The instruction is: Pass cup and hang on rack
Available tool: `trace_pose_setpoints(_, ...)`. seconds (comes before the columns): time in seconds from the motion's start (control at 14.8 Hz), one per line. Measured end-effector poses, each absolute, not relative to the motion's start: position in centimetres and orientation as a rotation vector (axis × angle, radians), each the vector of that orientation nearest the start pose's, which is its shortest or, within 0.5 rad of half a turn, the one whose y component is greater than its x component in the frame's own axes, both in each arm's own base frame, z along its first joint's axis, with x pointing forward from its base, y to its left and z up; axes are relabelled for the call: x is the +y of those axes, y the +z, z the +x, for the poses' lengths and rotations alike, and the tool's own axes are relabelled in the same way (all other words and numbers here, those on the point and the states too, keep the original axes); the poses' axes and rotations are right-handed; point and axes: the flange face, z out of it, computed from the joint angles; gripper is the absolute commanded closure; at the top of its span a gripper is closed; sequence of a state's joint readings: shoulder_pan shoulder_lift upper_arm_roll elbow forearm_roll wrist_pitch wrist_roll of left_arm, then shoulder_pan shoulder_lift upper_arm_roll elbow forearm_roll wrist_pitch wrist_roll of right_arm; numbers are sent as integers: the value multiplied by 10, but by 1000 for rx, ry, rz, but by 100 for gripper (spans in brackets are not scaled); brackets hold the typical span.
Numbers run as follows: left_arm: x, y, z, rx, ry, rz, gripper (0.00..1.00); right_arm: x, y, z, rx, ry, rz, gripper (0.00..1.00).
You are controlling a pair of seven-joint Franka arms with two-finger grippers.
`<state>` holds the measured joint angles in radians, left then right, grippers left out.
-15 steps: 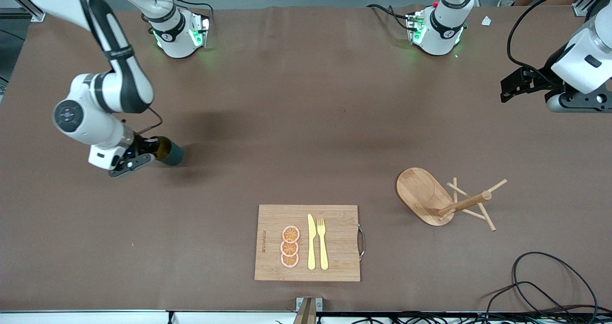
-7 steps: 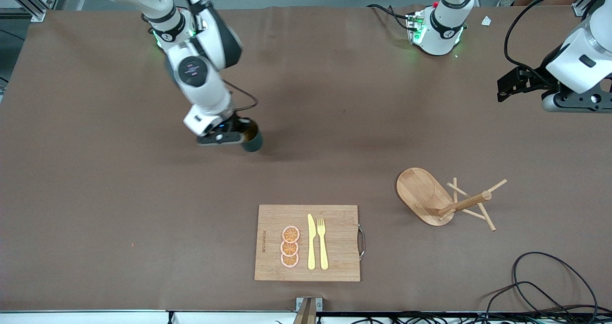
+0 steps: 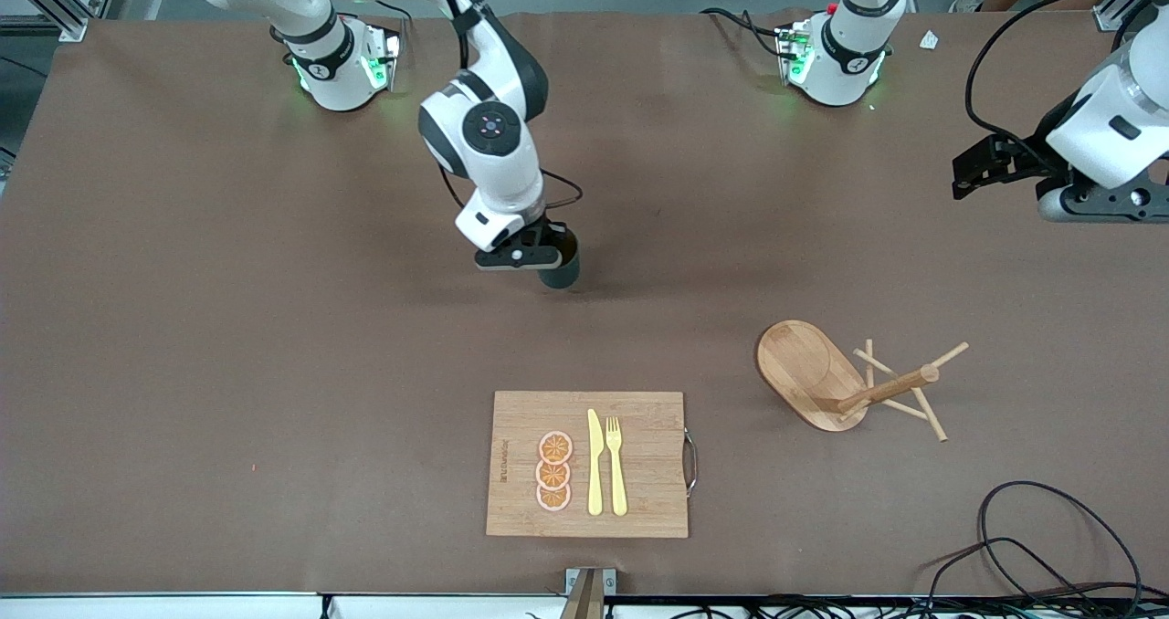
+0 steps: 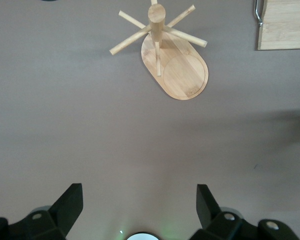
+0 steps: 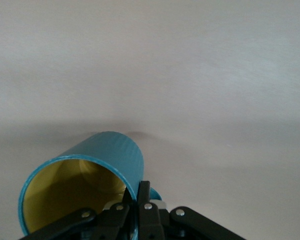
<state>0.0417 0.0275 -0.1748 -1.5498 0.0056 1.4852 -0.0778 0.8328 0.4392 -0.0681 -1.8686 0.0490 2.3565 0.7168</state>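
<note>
Right wrist view gives what the front view hides: the cup's [image 5: 85, 185] mustard-yellow inside, nothing in it, with the right gripper [image 5: 140, 210] pinched tight on its rim, up over mid-table. The left gripper [image 4: 140, 200] hangs with fingers spread wide over the left arm's end. The rack [image 3: 845, 382] stands upright beside the cutting board [image 3: 587, 464], which carries orange slices [image 3: 553, 472], knife [image 3: 595, 462] and fork [image 3: 617, 465].

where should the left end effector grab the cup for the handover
Take the cup by its closed teal bottom end, approaching from the rack's end of the table. The right end effector already clamps the rim beside the handle, so only the far body is free.
</note>
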Motion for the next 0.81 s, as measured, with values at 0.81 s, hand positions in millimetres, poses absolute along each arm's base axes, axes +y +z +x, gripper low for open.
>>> trace_pose_setpoints(0.81,-134,558,579,-75,145,-3148,0,507,248,472,-25,-52,-3114,98)
